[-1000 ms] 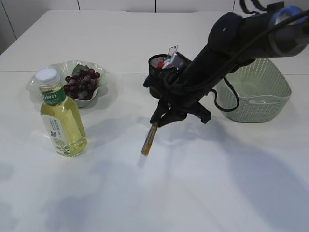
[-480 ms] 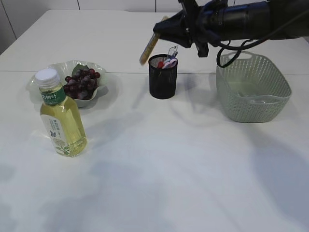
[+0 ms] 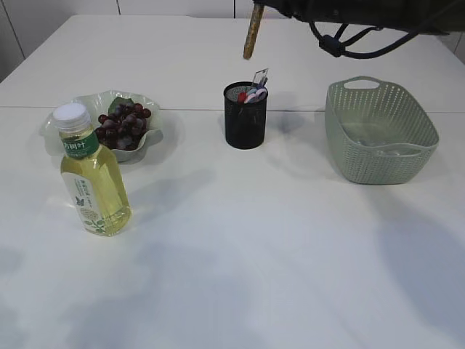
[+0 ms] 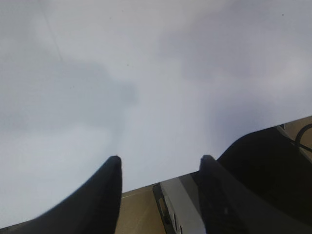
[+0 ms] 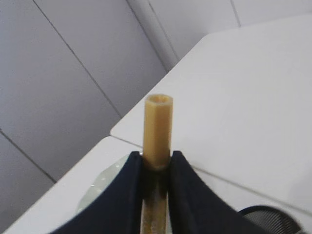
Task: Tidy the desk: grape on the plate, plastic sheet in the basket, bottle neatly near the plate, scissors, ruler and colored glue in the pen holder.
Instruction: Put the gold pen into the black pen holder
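Observation:
My right gripper [image 5: 156, 163] is shut on a yellow-gold tube of colored glue [image 5: 157, 127]. In the exterior view the glue [image 3: 253, 33] hangs nearly upright at the top edge, above and just behind the black mesh pen holder [image 3: 245, 120]. Scissors handles [image 3: 254, 94] and a clear ruler [image 3: 261, 76] stick out of the holder. The grape bunch [image 3: 125, 123] lies on the scalloped plate [image 3: 81, 102]. A bottle [image 3: 92, 178] of yellow drink stands upright in front of the plate. My left gripper [image 4: 160, 158] is open over the table's edge with nothing between its fingers.
A green basket [image 3: 381, 131] stands right of the pen holder; something pale and translucent seems to lie on its floor. The right arm [image 3: 356, 18] spans the top of the exterior view. In the right wrist view the holder's rim [image 5: 273, 217] shows at the bottom right.
The right arm has risen from low over the table to high above the pen holder, carrying the glue. The tube has swung from a slant to nearly upright.

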Available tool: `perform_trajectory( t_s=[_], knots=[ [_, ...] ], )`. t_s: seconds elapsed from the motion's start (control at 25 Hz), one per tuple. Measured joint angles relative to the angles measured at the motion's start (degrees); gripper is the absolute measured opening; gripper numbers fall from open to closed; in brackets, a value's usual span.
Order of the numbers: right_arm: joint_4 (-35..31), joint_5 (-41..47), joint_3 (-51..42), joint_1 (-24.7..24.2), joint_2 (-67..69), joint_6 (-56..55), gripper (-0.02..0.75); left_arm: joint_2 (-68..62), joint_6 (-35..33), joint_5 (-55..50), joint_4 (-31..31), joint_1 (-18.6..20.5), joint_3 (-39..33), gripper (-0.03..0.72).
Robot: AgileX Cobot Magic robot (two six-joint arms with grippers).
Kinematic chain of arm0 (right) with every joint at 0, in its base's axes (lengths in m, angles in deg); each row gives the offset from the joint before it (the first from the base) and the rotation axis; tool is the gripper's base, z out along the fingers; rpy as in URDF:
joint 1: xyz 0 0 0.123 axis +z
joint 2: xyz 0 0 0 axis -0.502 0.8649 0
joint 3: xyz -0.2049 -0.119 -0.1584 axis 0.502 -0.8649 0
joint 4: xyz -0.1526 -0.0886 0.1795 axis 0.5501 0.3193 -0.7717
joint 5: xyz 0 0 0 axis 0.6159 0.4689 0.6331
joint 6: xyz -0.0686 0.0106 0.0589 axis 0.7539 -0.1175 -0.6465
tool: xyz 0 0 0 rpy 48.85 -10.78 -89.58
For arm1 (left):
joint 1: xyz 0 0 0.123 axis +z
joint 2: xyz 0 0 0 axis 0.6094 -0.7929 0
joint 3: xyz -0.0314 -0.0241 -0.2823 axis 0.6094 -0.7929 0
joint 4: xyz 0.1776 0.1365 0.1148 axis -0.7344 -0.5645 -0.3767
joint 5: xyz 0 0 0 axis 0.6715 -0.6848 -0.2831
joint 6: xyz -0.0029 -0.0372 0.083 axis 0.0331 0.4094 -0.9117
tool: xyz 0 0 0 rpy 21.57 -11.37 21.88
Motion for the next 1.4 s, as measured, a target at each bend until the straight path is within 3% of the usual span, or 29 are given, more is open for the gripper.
perform_trajectory(
  t_s=[0.32,0.6,0.88,1.0,1.24,1.4],
  knots=[
    [-0.6,-1.63,10.16,0.0,8.12,13.42,0.137,0.0,0.0,0.1,0.0,0.0,0.0,0.372],
    [-0.65,-2.18,17.03,0.0,15.75,16.18,0.137,0.0,0.0,0.1,0.0,0.0,0.0,0.372],
    [-0.65,-2.18,17.51,0.0,19.53,16.41,0.141,0.0,0.0,0.57,0.0,0.0,0.0,0.372],
    [-0.65,-2.07,17.62,0.0,19.62,16.45,0.181,0.0,0.0,0.57,0.0,0.0,0.0,0.372],
    [-0.73,0.57,17.62,0.0,19.62,16.45,0.36,0.0,0.0,0.68,0.0,0.0,0.0,0.372],
    [-0.26,0.65,17.62,0.0,19.4,13.79,0.388,0.0,0.0,0.46,0.0,0.0,0.0,0.372]
  ],
)
